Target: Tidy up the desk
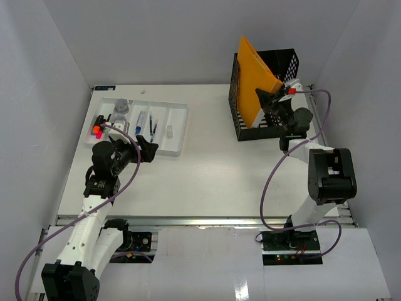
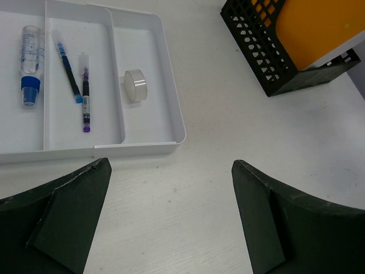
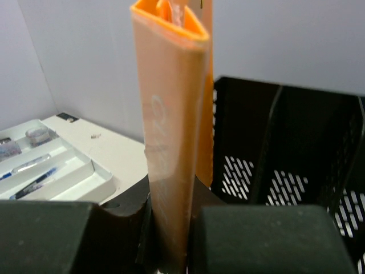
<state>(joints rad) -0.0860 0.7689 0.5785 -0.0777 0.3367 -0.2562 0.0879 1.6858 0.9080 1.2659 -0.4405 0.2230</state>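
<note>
Folder pinched at the mesh rack

Right claw (image 3: 171,228) clamps a stiff, flat orange folder (image 1: 254,81) that stands tilted in the black perforated rack (image 1: 289,63). Left claw (image 2: 171,188) hangs spread wide, holding nothing, near the white moulded tray (image 2: 151,114). The smooth white counter (image 1: 213,175), metal-railed along its near edge, lies between plain pale walls.

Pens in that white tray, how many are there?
2. A blue pen and a purple pen lie side by side in one compartment of the tray. The left arm covers part of the tray's end from above, so another may be hidden.
</note>
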